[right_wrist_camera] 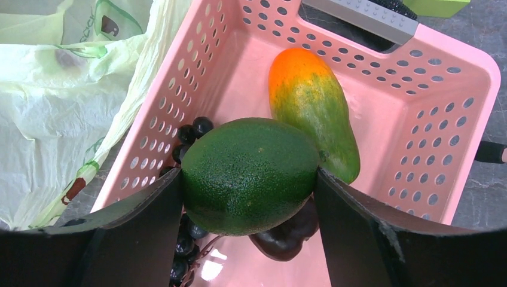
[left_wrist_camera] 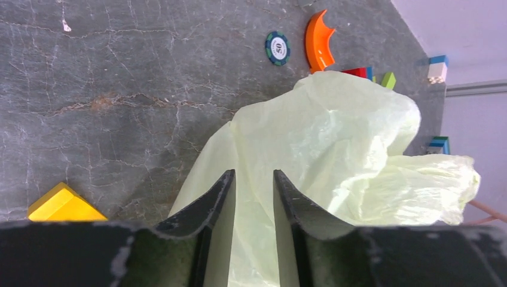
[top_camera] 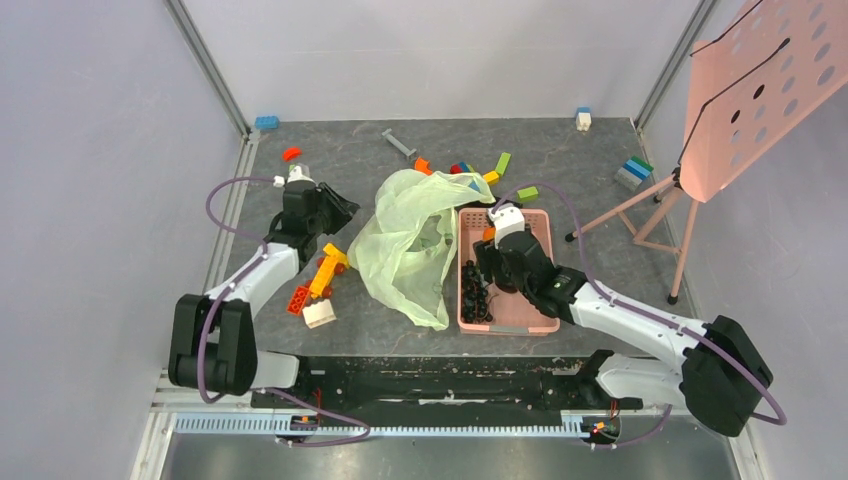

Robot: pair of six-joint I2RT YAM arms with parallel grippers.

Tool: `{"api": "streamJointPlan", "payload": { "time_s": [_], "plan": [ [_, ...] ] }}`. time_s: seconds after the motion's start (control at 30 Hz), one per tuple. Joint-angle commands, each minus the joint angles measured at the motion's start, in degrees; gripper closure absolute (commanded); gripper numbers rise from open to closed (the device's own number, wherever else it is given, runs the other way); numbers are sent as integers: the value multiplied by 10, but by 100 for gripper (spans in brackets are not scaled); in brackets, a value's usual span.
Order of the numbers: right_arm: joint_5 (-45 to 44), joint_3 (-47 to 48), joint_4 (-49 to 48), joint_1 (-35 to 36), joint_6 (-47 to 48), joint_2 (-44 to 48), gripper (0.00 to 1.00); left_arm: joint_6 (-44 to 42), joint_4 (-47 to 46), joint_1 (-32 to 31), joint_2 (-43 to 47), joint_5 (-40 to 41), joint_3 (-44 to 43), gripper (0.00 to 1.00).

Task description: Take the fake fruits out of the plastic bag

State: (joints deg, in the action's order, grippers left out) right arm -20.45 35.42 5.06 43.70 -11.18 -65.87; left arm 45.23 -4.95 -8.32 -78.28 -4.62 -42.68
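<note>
- Dark grey, veined tabletop sits inside pale walls. A pink perforated board on a stand fills the upper right of the top view.
- The only readable writing is "50" on a round dark chip at the top of the left wrist view, next to a curved orange piece.
- The plastic bag lies crumpled at the centre of the top view, longer from top to bottom of the frame than across. Its right edge touches the pink basket. Green and brown print shows on it in the upper left of the right wrist view, too crumpled to read. Which way its mouth faces cannot be told.
- The left gripper is at the bag's left edge. Its jaws stand a narrow slit apart, with pale film showing in the gap and nothing visibly clamped.
- The right gripper is opening around the dark green oval fruit over the basket. The fruit's long axis runs left to right, from finger to finger.
- The mango lies in the basket, orange end towards the top of the frame and green end towards the lower right.
- The grapes lie in view along the basket's left side; the dark brown fruit is partly hidden behind the dark green fruit.
- Toy blocks lie beside the left arm, and others lie beyond the bag.
</note>
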Motion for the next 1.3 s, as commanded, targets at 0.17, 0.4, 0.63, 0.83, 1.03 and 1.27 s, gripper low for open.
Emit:
{"api": "streamJointPlan", "payload": {
  "time_s": [0.17,0.4,0.63,0.83,1.03,1.27],
  "plan": [
    [0,12,-10,-2,5,17,8,-10,22,5,50,-46,-6,50],
    [2,23,-1,-3,-3,35,2,-46,11,-4,45,-118,-15,37],
    [3,23,10,-5,-6,77,2,-97,12,-77,29,-90,-48,28],
    [5,16,21,-5,-5,102,2,-130,45,-116,0,-37,-74,21],
    [5,11,25,-5,-3,116,2,-143,109,-128,-15,30,-93,14],
    [10,11,24,-5,-4,116,2,-137,89,-128,-21,7,-79,13]
  ]
}}
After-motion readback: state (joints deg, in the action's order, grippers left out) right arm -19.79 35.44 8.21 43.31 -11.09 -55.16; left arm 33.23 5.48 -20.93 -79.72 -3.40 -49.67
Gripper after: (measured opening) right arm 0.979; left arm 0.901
